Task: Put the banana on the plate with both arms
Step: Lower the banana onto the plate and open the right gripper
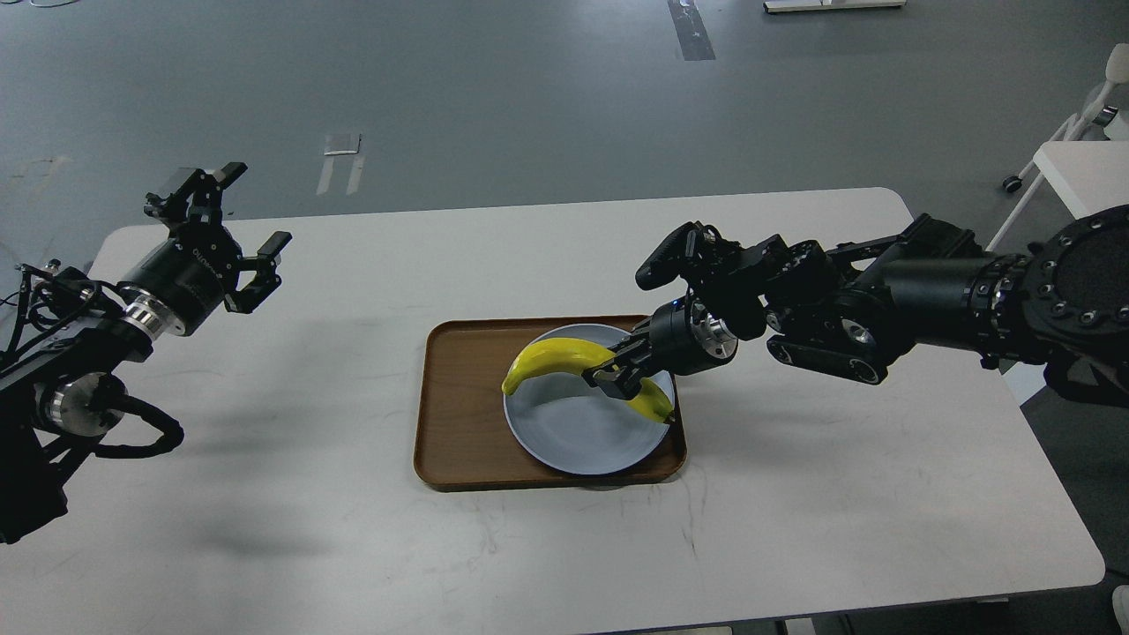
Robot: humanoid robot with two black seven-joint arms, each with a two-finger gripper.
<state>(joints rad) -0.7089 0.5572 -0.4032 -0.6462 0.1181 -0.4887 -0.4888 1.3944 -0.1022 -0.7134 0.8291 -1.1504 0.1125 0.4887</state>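
Observation:
The yellow banana [554,360] hangs low over the pale blue-grey plate [573,432], its stem end to the left and its dark tip near the plate's right rim. I cannot tell whether it touches the plate. My right gripper [615,370] is shut on the banana's middle and reaches in from the right. My left gripper [251,225] is open and empty, held above the table's far left, well away from the plate.
The plate lies on the right half of a brown wood-grain tray [459,414] in the middle of the white table [353,547]. A white chair or side table [1076,168] stands beyond the table's right end.

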